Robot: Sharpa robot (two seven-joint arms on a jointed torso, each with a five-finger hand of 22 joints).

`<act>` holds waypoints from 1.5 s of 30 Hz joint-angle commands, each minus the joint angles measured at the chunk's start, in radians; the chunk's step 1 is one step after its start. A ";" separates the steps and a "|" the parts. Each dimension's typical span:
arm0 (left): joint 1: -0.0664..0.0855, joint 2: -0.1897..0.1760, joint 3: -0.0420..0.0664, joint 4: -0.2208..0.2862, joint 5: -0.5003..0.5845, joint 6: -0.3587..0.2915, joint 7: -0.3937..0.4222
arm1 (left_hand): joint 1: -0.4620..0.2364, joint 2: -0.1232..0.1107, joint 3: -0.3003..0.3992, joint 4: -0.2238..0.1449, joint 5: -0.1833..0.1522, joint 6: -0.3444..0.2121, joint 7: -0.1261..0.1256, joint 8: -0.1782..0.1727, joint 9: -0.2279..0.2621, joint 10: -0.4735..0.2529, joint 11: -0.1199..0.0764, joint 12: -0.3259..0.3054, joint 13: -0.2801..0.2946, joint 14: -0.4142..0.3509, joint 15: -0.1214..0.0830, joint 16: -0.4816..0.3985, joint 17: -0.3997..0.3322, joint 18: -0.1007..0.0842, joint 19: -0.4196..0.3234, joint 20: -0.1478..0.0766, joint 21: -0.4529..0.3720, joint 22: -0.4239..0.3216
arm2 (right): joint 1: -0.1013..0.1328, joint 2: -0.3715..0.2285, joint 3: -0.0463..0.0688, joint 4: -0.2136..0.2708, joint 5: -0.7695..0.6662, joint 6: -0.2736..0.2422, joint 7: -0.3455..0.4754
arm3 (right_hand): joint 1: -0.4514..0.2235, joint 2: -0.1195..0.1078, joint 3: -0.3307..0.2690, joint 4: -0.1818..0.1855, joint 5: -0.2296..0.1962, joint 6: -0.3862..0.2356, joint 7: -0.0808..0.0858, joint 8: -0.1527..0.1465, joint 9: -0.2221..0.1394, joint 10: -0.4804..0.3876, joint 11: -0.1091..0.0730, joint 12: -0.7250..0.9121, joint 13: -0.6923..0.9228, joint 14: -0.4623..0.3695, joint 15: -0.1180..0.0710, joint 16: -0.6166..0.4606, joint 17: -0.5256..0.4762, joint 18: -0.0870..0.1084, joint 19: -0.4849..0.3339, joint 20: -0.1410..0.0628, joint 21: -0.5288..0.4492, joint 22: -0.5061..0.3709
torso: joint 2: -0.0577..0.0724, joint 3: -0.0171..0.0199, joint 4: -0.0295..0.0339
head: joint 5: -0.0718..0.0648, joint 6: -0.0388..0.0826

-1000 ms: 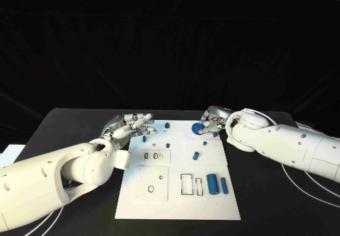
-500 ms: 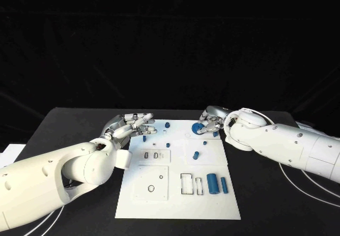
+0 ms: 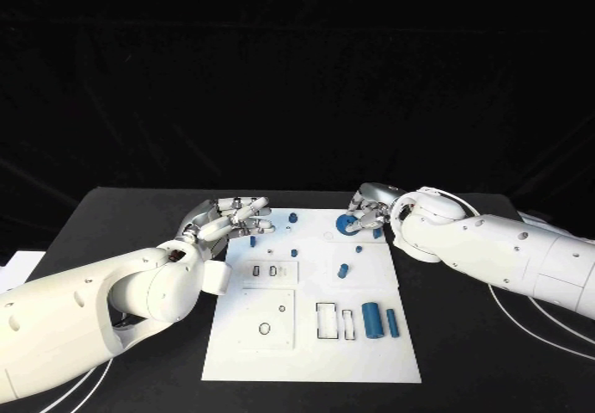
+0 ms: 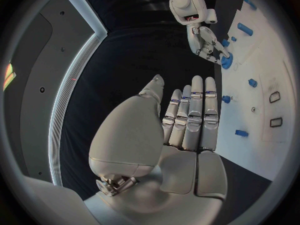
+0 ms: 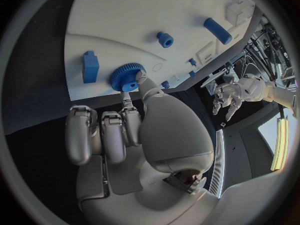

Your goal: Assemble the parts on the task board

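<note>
Pinching a round, toothed blue gear (image 5: 127,77), the right hand (image 3: 370,210) hovers over the task board (image 3: 310,366); left hand (image 3: 230,218) spread.

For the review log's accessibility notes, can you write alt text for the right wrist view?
The right hand touches a blue gear with a fingertip at the edge of the white task board, its other fingers curled below. A blue block, a small blue cylinder and a blue bar lie on the board; the left hand hovers beyond.

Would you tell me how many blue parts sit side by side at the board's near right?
2: a thick one, a slim one outermost.
</note>
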 commanded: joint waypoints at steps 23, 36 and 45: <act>0.001 0.002 0.001 0.000 0.002 0.021 0.004 | -0.004 0.010 0.002 -0.008 -0.003 0.000 0.002 -0.007 -0.001 0.000 0.002 -0.007 -0.001 0.002 0.003 -0.007 0.002 0.010 0.005 -0.001 -0.006 -0.001 | -0.003 0.049 -0.002 0.125 -0.108 -0.139 0.008 | -0.035 0.008 0.053 0.004 0.025 0.046 -0.024 -0.005 0.017 0.013 -0.012 0.009 0.089 0.094 -0.013 0.005 0.214 -0.018 0.019 -0.014 0.017 0.035 | 0.001 -0.0009 0.0019 | 0.008 0.003; 0.001 0.003 0.001 -0.003 0.002 0.020 0.006 | -0.004 0.010 0.002 -0.008 -0.003 0.000 0.002 -0.007 -0.001 0.000 0.002 -0.007 -0.001 0.002 0.003 -0.007 0.002 0.010 0.005 -0.001 -0.006 -0.001 | -0.014 0.138 -0.012 0.094 -0.116 -0.128 0.007 | -0.042 0.006 0.056 0.007 0.025 0.042 -0.022 -0.011 0.015 0.011 -0.011 0.005 0.087 0.093 -0.012 0.004 0.212 -0.018 0.019 -0.013 0.017 0.036 | 0.001 0.0002 0.0005 | 0.012 0.000; 0.001 0.004 0.001 -0.002 0.002 0.020 0.006 | -0.003 0.011 0.001 -0.010 -0.003 0.000 0.002 -0.008 0.000 0.000 0.002 -0.008 -0.001 0.002 0.003 -0.008 0.003 0.010 0.006 -0.001 -0.007 -0.001 | -0.024 0.182 -0.019 0.049 -0.123 -0.119 -0.003 | -0.054 -0.003 0.061 0.010 0.025 0.029 -0.016 -0.025 0.012 0.000 -0.006 -0.012 0.073 0.093 -0.009 0.003 0.209 -0.017 0.017 -0.011 0.015 0.032 | 0.000 0.0000 0.0015 | 0.013 -0.002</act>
